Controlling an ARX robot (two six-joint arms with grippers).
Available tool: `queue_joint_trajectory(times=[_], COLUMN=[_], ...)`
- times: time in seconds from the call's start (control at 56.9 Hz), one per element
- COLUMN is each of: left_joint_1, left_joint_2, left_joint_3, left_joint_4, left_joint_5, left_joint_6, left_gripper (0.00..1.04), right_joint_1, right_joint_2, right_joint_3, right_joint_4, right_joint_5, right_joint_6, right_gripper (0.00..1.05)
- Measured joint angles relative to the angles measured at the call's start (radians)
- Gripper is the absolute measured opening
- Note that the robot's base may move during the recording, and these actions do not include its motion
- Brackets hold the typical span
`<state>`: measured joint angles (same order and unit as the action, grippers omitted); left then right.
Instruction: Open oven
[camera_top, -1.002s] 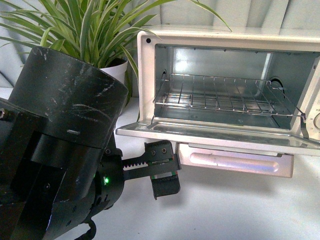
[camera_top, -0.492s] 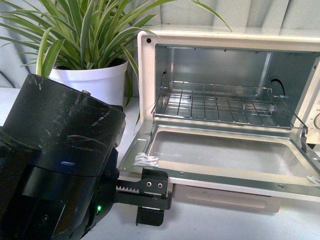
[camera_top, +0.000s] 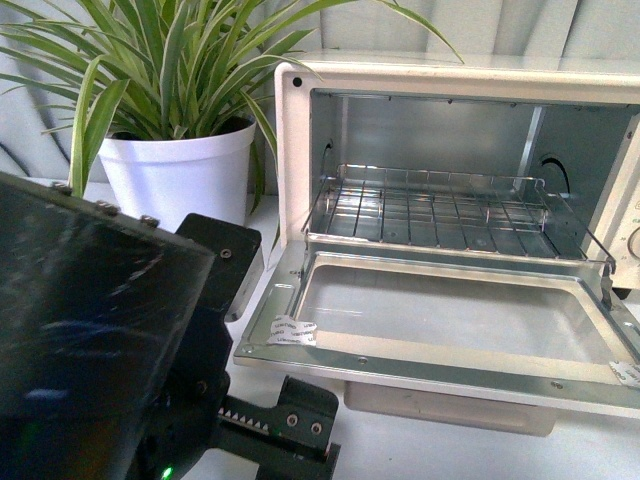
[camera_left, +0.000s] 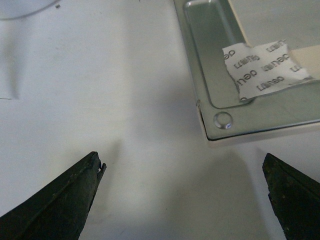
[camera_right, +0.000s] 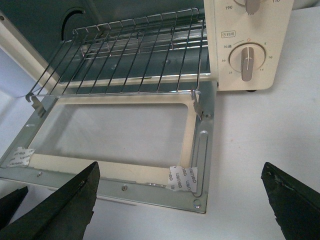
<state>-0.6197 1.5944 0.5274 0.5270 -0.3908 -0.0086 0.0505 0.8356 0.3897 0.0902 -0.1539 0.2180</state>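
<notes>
The cream-white oven (camera_top: 292, 130) stands at the right of the front view. Its glass door (camera_top: 440, 362) hangs down flat, with the bar handle (camera_top: 450, 405) under its front edge. Inside, the wire rack (camera_top: 440, 215) and metal walls show. My left gripper (camera_left: 182, 162) is open over the white table, just off the door's near left corner (camera_left: 220, 122), holding nothing. My right gripper (camera_right: 180, 170) is also open, hovering above the door's front right corner (camera_right: 197, 200) without touching it. One left finger (camera_top: 295, 425) shows below the door edge.
A spider plant (camera_top: 170, 70) in a white pot (camera_top: 180, 170) stands left of the oven. My black left arm (camera_top: 90, 350) fills the lower left of the front view. The control knob (camera_right: 245, 60) sits on the oven's right panel. Paper stickers (camera_left: 260, 70) cling to the door corners.
The door swung from part open down to flat. My left arm dropped lower and nearer the camera, and its finger came away below the door's front edge.
</notes>
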Motion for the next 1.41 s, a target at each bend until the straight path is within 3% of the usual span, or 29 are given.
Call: queue_joint_trajectory(times=[0.211, 0.351, 0.545, 0.65, 0.756, 0.931, 0.967, 1.019, 1.09, 1.301, 1.406], left_joint_1=[-0.011, -0.006, -0.017, -0.014, 0.048, 0.061, 0.061, 0.066, 0.113, 0.277, 0.364], left_joint_2=[-0.209, -0.458, -0.789, -0.951, -1.094, -1.118, -1.118, -1.129, -1.172, -1.315, -1.410], left_joint_3=[-0.119, -0.244, -0.332, -0.396, -0.453, -0.459, -0.459, -0.459, -0.468, -0.490, -0.515], left_joint_4=[0.008, 0.111, 0.032, -0.010, -0.116, -0.122, -0.122, -0.129, -0.175, -0.289, -0.345], left_joint_5=[0.013, 0.018, -0.048, -0.082, -0.077, -0.075, -0.077, -0.116, -0.092, 0.063, 0.144], left_joint_6=[0.034, 0.032, 0.043, 0.052, 0.033, 0.023, 0.023, 0.021, 0.018, 0.011, 0.007], left_gripper=[0.98, 0.98, 0.98, 0.98, 0.98, 0.98, 0.98, 0.91, 0.78, 0.41, 0.12], right_joint_1=[-0.024, -0.023, -0.056, -0.077, -0.090, -0.090, -0.077, -0.064, -0.057, -0.055, -0.055], right_joint_2=[-0.142, -0.360, -0.679, -0.767, -0.799, -0.810, -0.819, -0.827, -0.832, -0.832, -0.832], right_joint_3=[-0.061, -0.164, -0.264, -0.319, -0.360, -0.366, -0.375, -0.382, -0.382, -0.382, -0.382], right_joint_4=[-0.039, -0.062, -0.207, -0.173, -0.148, -0.144, -0.119, -0.101, -0.095, -0.095, -0.095], right_joint_5=[-0.014, 0.013, 0.029, 0.026, 0.025, 0.030, 0.078, 0.136, 0.148, 0.150, 0.152], right_joint_6=[-0.053, -0.123, -0.146, -0.142, -0.130, -0.124, -0.143, -0.170, -0.191, -0.209, -0.212], right_gripper=[0.95, 0.95, 0.95, 0.95, 0.95, 0.95, 0.91, 0.82, 0.70, 0.32, 0.06])
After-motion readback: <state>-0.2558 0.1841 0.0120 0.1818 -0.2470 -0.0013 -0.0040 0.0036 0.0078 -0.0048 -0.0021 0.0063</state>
